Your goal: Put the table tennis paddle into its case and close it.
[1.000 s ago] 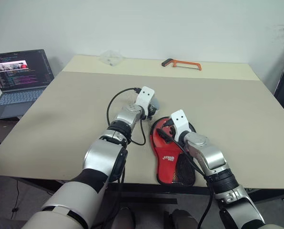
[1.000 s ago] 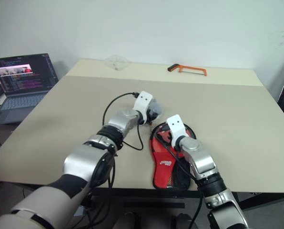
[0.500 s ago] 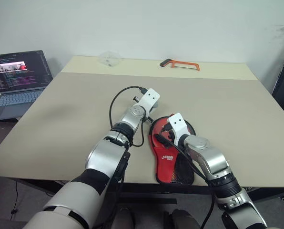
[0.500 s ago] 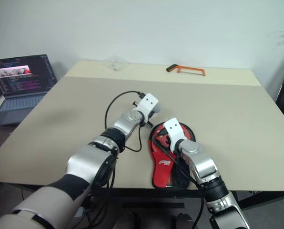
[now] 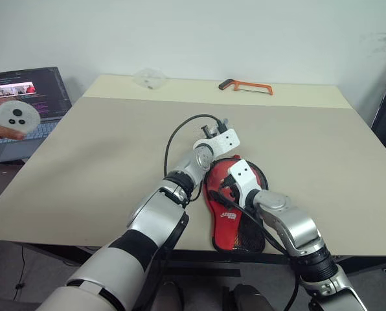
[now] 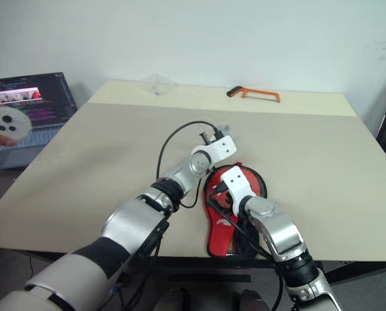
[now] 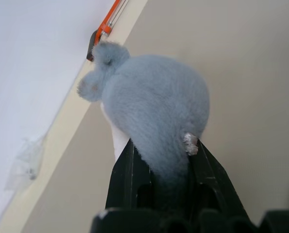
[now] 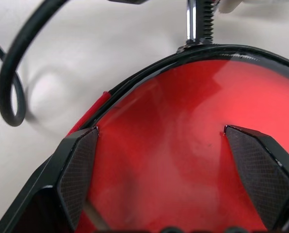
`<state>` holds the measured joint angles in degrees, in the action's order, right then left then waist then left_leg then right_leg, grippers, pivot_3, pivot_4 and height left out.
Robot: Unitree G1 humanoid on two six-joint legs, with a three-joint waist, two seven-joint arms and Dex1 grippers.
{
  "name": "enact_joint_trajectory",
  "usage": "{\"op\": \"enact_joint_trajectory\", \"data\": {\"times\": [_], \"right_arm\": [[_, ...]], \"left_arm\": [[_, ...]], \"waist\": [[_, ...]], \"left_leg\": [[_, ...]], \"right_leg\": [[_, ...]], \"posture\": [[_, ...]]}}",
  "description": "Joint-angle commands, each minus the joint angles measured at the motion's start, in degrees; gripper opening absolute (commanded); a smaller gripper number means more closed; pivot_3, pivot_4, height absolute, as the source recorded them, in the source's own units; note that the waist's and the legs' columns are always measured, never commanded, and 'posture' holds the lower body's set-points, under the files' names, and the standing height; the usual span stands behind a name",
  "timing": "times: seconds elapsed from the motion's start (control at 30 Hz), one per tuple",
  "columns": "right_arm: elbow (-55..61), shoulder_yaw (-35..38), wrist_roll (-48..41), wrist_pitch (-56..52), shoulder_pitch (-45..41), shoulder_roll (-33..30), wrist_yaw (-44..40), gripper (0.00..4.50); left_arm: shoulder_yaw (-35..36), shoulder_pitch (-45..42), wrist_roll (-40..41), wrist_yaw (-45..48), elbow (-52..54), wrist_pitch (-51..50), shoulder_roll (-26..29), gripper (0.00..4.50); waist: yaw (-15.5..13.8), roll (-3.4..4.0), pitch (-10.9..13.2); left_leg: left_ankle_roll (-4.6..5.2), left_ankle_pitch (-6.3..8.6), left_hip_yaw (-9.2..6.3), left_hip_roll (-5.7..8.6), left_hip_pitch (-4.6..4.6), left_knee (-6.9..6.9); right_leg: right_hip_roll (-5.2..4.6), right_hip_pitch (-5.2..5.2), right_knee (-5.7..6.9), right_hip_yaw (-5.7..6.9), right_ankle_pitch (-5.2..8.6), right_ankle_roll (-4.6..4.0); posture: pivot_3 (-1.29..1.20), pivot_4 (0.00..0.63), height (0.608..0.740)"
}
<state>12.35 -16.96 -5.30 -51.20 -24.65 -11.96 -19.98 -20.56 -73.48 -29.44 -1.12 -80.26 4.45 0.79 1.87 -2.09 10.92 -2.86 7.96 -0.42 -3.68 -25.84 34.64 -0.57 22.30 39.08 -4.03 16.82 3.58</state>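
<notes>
Red case with black edging, white logo and black mesh pocket, flat on the tan table at its near edge, narrow mesh end toward the table's front, round end farther in. Open along the round end, black rim lifted off the glossy red rubber face of the table tennis paddle lying inside. Paddle handle hidden within the pouch; only the red face visible.
</notes>
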Motion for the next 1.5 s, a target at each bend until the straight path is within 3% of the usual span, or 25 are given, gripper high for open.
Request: {"op": "enact_joint_trajectory", "data": {"times": [0.03,0.73,0.97,1.5], "right_arm": [[-0.5,-2.2,0.3,-5.1,3.5,-1.3,-0.3,4.5],[3.4,-2.8,-0.1,-8.0,6.6,-1.1,1.2,4.5],[3.7,-2.9,-0.3,-8.2,7.2,-0.8,1.6,4.5],[5.2,-3.0,-0.5,-9.0,8.0,-1.6,1.6,4.5]], "left_arm": [[-2.4,-3.0,-3.4,-4.8,1.3,3.6,-1.1,0.31],[-12.2,-0.7,-13.5,-12.8,1.2,20.3,-6.7,0.31],[-13.3,-0.5,-14.7,-13.1,1.0,19.5,-6.6,0.31],[-9.1,-2.9,-12.7,-12.4,0.2,2.0,-4.1,0.31]], "waist": [[-0.1,0.0,0.0],[-0.5,0.0,0.0],[-0.5,-0.01,0.0],[-0.4,-0.01,0.0]], "left_leg": [[-0.01,0.01,0.0,0.0,-0.01,0.0],[-0.07,0.04,0.1,0.13,-0.1,-0.01],[-0.08,0.04,0.1,0.14,-0.09,0.0],[-0.08,0.05,0.11,0.14,-0.07,0.0]], "right_leg": [[0.0,0.0,-0.03,0.0,0.0,0.0],[-0.18,0.01,-0.13,0.0,0.0,0.04],[-0.19,0.0,-0.13,0.01,0.01,0.05],[-0.19,-0.01,-0.11,0.01,0.01,0.05]], "posture": [[0.0,0.15,0.74],[0.0,0.15,0.74],[0.0,0.15,0.74],[0.0,0.15,0.74]]}}
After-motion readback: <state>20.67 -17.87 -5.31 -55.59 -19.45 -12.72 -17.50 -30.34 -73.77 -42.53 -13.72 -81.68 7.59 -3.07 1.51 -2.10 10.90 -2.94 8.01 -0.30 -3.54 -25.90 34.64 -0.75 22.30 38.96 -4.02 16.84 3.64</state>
